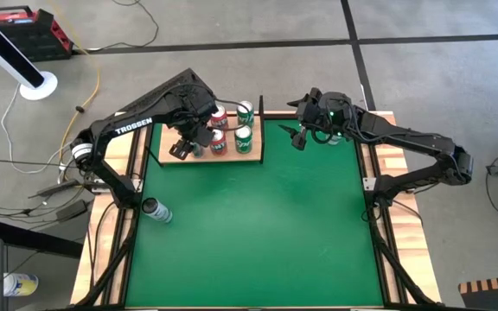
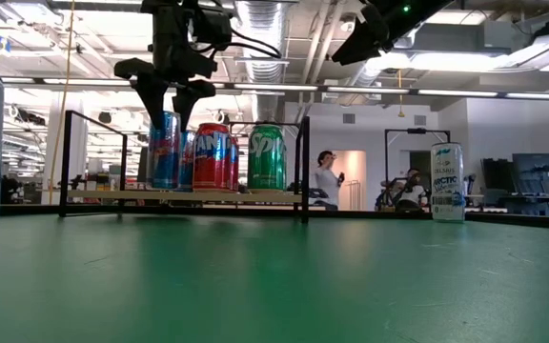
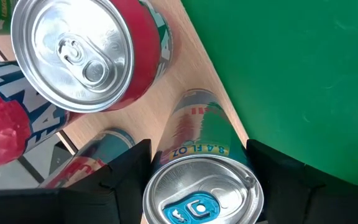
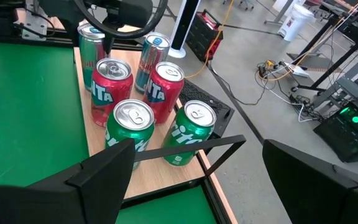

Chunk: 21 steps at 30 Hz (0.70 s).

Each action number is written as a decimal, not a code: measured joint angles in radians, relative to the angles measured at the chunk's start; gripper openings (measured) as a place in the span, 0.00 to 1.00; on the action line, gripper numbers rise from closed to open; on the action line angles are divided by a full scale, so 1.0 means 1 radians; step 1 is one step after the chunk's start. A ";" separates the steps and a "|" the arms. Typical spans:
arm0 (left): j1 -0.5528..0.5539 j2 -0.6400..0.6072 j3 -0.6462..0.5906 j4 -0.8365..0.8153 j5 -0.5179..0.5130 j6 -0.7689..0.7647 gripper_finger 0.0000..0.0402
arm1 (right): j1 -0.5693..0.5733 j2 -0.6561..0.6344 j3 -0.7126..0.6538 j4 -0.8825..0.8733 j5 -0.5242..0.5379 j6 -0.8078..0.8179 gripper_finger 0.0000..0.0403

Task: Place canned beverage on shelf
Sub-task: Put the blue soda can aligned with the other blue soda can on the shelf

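The shelf (image 1: 247,157), a light-wood board with thin black uprights, lies at the table's far edge, left of the middle. Several cans stand on it: two red ones (image 4: 110,87), two green ones (image 4: 129,127) and slim ones. My left gripper (image 1: 195,134) hangs over the shelf's left part, pointing steeply down, shut on a slim teal can with a blue tab (image 3: 201,199). That can stands on the board. My right gripper (image 1: 299,131) hovers open and high to the right of the shelf, with nothing between its fingers (image 4: 98,174). My left gripper pinches the slim can at its top rim (image 3: 155,186), one finger (image 3: 126,180) on each side. The fingers come from above, pointing steeply down. The can stands upright with its base on the shelf board (image 2: 208,195), beside the red cans.
A loose can (image 1: 156,210) stands at the table's left edge. A white can (image 2: 446,181) stands at the far right, under the right arm. The green table (image 1: 258,233) in front of the shelf is bare. People show in the room behind.
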<state>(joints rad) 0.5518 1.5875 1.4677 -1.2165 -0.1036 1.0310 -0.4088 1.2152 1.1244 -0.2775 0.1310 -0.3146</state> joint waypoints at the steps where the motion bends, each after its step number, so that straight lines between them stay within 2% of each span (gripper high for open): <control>1: 0.000 0.000 0.000 -0.001 0.000 -0.004 0.56 | 0.000 0.000 0.000 0.000 0.000 0.000 0.94; 12: 0.000 0.000 0.000 -0.013 0.018 0.004 0.56 | 0.000 0.000 0.000 -0.007 0.000 0.000 0.94; 21: 0.000 0.000 0.000 0.004 -0.048 -0.016 0.56 | 0.000 0.000 0.000 -0.007 0.000 0.000 0.94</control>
<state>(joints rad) 0.5518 1.5871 1.4677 -1.2124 -0.1517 1.0152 -0.4088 1.2152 1.1244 -0.2844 0.1312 -0.3145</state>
